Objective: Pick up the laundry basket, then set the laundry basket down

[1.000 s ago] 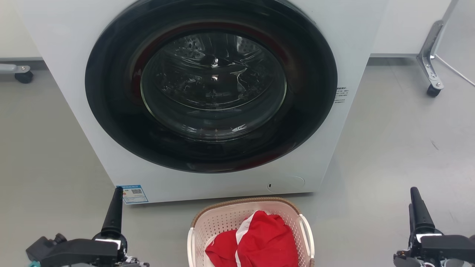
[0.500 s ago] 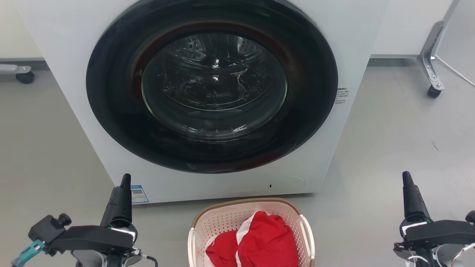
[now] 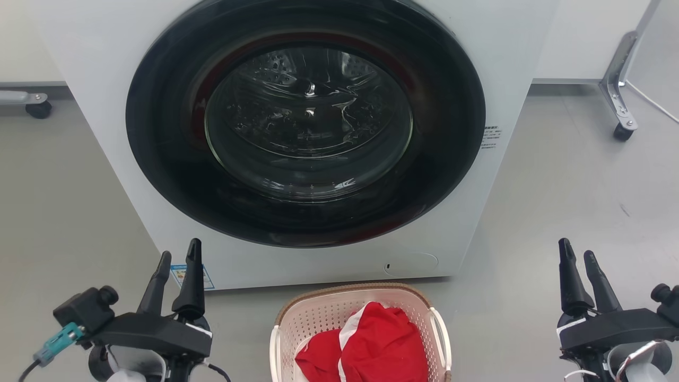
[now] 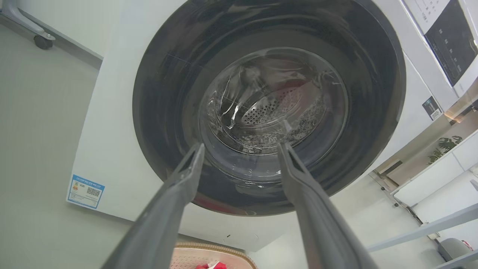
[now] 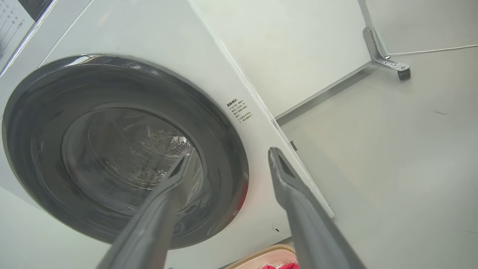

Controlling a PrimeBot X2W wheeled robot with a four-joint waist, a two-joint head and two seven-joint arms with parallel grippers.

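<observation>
The laundry basket (image 3: 313, 315), pale pink with perforated walls, a brown rim and white side handles, stands on the floor at the head view's bottom centre, just in front of the washer. Red-and-white cloth (image 3: 371, 345) lies inside it. Slivers of the laundry basket's rim (image 4: 201, 247) (image 5: 261, 254) show at the bottom of both wrist views. My left gripper (image 3: 179, 253) (image 4: 241, 149) is open and empty, well to the basket's left. To the basket's right, my right gripper (image 3: 575, 250) (image 5: 227, 155) is open and empty too. Neither touches the basket.
A white front-loading washer (image 3: 106, 132) with a shut dark round door (image 3: 305, 122) stands close behind the basket. Wheeled metal legs stand at the far right (image 3: 618, 95) and far left (image 3: 32, 103). Grey floor (image 3: 557, 201) spreads to both sides.
Both grippers have risen in the head view and have turned, so their fingers now show side by side. The basket has stayed in place.
</observation>
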